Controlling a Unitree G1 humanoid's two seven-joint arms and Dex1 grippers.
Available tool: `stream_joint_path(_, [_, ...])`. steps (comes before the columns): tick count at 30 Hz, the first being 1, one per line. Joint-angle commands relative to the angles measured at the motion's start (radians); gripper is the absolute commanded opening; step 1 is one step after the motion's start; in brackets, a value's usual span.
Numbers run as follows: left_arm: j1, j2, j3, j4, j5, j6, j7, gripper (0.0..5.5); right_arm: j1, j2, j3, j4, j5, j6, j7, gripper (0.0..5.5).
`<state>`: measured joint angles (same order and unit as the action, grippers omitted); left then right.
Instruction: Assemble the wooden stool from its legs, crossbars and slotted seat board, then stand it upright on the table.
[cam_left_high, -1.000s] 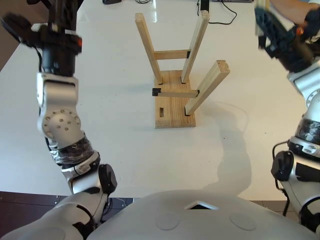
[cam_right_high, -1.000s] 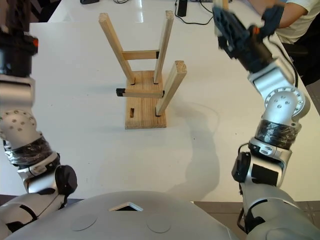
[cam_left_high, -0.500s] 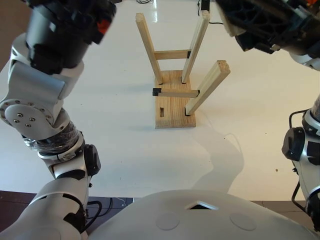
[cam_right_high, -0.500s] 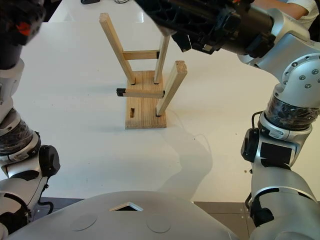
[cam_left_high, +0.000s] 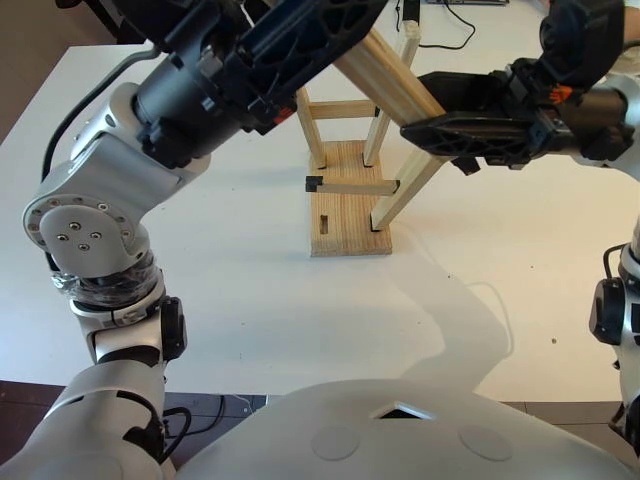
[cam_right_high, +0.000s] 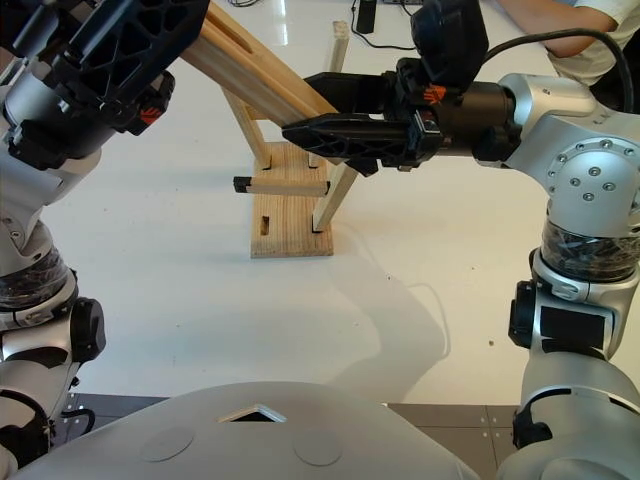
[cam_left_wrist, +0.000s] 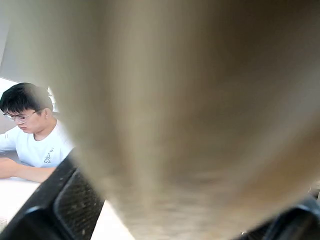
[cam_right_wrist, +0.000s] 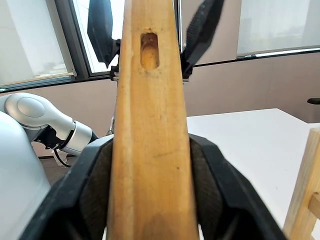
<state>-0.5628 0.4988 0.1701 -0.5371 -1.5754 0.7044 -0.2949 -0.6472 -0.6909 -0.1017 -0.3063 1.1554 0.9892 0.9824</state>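
The partly built stool lies upside down on the white table (cam_left_high: 230, 250). Its seat board (cam_left_high: 345, 230) carries three legs, the nearest of them (cam_left_high: 405, 190) leaning; one crossbar joins the two far legs, and another on the nearest leg has a free end. One slot (cam_left_high: 323, 223) in the board is empty. A loose leg (cam_left_high: 385, 80) hangs slanted in the air above the stool. My left gripper (cam_left_high: 345, 35) is shut on its upper end and my right gripper (cam_left_high: 425, 125) is shut on its lower end. In the right wrist view the leg (cam_right_wrist: 150, 150) shows a mortise hole (cam_right_wrist: 149, 50) and runs between that gripper's dark pads (cam_right_wrist: 95, 190).
Cables and a dark block (cam_left_high: 408, 12) lie at the table's far edge. Open tabletop lies left of the stool and in front of it, towards the near edge.
Both arms have swung in from raised positions at the sides. The leg that the right gripper carried at the far right now spans between both grippers above the stool.
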Motion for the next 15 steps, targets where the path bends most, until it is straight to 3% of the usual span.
stream_joint_path(1, [-0.01,0.013,0.011,0.002,0.004,-0.007,-0.023,2.77,0.014,-0.006,0.014,0.001,-0.036,-0.016,0.015,2.04])
stream_joint_path(5, [-0.021,0.01,0.007,0.009,0.014,-0.008,-0.035,2.11,0.025,-0.005,0.026,-0.007,-0.057,-0.028,0.028,2.04])
stream_joint_path(15, [0.0,0.021,0.003,-0.005,0.06,-0.004,-0.088,2.08,0.01,-0.008,0.016,0.021,-0.06,-0.032,0.028,2.04])
